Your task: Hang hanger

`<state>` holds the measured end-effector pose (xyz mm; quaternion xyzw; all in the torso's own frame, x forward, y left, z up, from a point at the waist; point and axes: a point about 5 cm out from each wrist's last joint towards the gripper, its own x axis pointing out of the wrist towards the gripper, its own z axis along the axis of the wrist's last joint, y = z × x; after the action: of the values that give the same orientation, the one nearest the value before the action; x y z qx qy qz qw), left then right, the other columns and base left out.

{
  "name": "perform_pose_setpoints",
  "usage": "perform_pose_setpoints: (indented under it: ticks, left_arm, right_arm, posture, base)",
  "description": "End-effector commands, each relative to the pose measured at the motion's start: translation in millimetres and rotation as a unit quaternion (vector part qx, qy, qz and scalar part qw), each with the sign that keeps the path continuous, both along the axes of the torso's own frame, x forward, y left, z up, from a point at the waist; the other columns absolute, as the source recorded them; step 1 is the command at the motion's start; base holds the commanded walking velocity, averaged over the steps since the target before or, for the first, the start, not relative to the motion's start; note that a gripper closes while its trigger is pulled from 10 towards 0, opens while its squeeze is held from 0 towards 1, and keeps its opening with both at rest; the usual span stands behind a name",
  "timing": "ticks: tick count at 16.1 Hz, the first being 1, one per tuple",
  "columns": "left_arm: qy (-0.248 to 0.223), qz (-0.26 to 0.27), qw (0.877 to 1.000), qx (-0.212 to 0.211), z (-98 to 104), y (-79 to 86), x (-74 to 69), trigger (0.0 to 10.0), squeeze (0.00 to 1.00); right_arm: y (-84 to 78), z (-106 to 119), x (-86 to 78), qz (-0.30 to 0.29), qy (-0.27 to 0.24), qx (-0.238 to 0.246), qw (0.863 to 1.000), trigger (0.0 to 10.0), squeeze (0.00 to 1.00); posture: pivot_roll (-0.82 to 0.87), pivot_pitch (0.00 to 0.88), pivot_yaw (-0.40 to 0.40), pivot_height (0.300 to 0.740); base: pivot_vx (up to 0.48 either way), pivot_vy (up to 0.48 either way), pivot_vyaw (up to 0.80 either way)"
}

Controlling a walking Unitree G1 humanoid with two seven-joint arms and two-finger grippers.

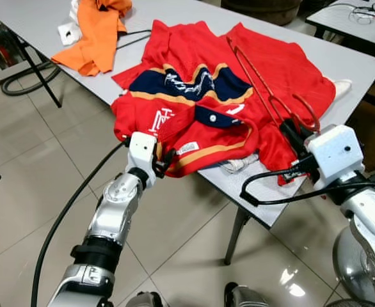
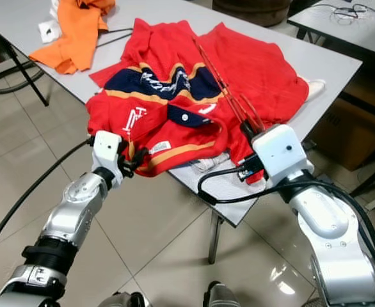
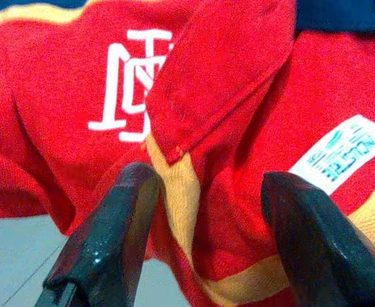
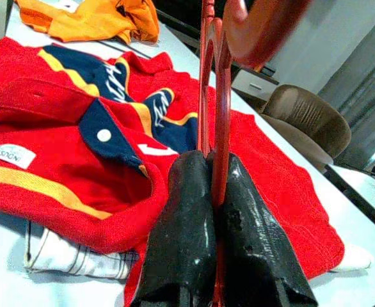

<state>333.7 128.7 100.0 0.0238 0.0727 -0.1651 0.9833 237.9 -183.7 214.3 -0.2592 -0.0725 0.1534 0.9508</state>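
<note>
At the table's near edge, the left gripper (image 3: 200, 211) is held with its two black fingers spread wide apart, the collar end of the red polo shirt (image 1: 194, 121) lying in the gap but not pinched. Just beyond, on the robot's right, the right gripper (image 4: 216, 211) is closed tight on the thin red wire hanger (image 1: 264, 83), gripped near its hook end, with the wire passing between the pressed fingers. From that grip the hanger's long axis is carried away from the robot and toward its left, low over the shirt's red front and just past the navy collar (image 1: 187, 86). The collar opening is thus found to the left of the hanger and nearer the left gripper, so the shirt would probably be steadied by the left arm while the hanger is fed in by the right. Farther off, an orange garment (image 1: 98, 32) is left on the grey table (image 1: 34, 19).
</note>
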Motion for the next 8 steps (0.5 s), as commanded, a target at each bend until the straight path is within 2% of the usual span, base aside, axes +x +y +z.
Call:
perform_pose_setpoints:
  ticks: [1, 5, 7, 8]
  left_arm:
    - [-0.001, 0.009, 1.000, -0.004, 0.5, 3.8, 1.5, 10.0, 0.00]
    - [0.004, 0.019, 1.000, -0.017, -1.2, 2.8, 1.4, 10.0, 0.00]
    - [0.012, 0.031, 0.999, -0.040, -3.5, 5.0, 2.1, 10.0, 0.00]
    - [0.009, 0.028, 0.998, -0.051, -1.5, 5.3, 3.6, 10.0, 1.00]
  right_arm:
    - [-3.1, 1.4, -1.4, -0.004, 0.001, -0.007, 1.000, 10.0, 0.00]
    - [-2.9, 1.5, -0.7, 0.003, 0.006, -0.008, 1.000, 10.0, 0.00]
    - [0.4, 0.5, 0.1, 0.007, 0.006, -0.004, 1.000, 10.0, 0.00]
    - [1.8, -0.4, -0.5, 0.009, 0.008, -0.002, 1.000, 10.0, 0.00]
  posture:
    - [-0.19, 0.152, 0.092, 0.740]
    - [-0.19, 0.147, 0.079, 0.740]
    - [-0.18, 0.148, 0.080, 0.740]
    - [-0.18, 0.151, 0.078, 0.740]
  base:
    - [0.000, 0.000, 0.00]
    - [0.000, 0.000, 0.00]
    - [0.000, 0.000, 0.00]
    - [0.000, 0.000, 0.00]
